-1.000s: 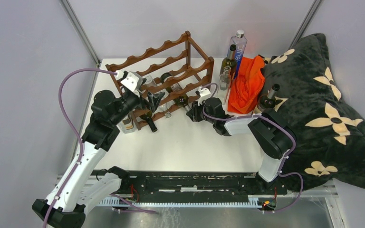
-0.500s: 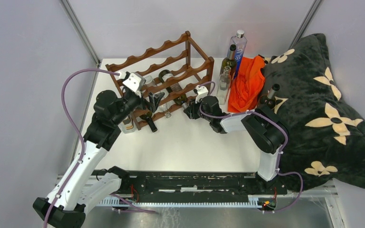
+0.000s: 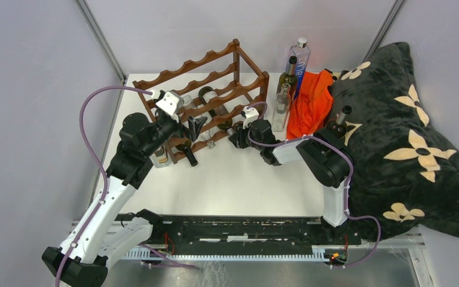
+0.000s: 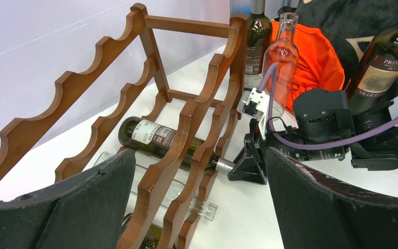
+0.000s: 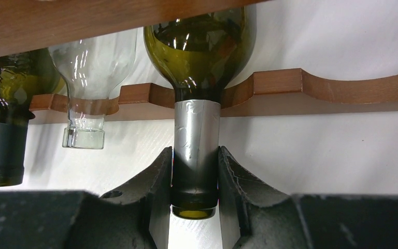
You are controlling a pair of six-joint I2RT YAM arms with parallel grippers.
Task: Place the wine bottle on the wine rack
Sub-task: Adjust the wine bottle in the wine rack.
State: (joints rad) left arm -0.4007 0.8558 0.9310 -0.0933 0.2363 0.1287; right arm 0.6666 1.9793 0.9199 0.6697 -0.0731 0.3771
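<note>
Right fingers: the pads [image 5: 158, 187] are pinched on the silver-foiled neck [image 5: 194, 135], one on each side, just short of the mouth.
Right gripper: the right gripper [image 5: 195, 174] is closed on the wine bottle [image 5: 199, 46] and lines up with it lengthwise, out in front of the rack.
Wine bottle: green glass, lying on its side. Its shoulder sits in a scallop of a front rail of the wine rack [image 5: 311, 85], and its labelled body runs back between the rails.
Tier: one of the lower ones, by the look of the left wrist view. Which one exactly I cannot tell.
Neighbours on that rail: a clear glass bottle [image 5: 90, 78] is just beside it, and next along is a green bottle with a dark capsule [image 5: 5, 129]. Both have their necks poking out the front.
Left fingers: the left pads [image 4: 316, 202] are spread wide and hold nothing.
Left gripper: the left gripper [image 4: 197, 161] hangs near the rack's front, facing along it. It appears not to touch the wood.
Beside the rack: a dark bottle [image 4: 257, 41] and a clear bottle [image 4: 282, 57] stand upright on the table [image 3: 245, 179], next to an orange cloth [image 4: 316, 57].
Further right: another wine bottle [image 4: 381, 67] stands against the black flowered blanket [image 3: 406, 137].
Done, as judged: the bottle appears seated, with the rack carrying its weight.
Left, as judged: let go of the neck and draw the right arm straight back without dragging the bottle out.
</note>
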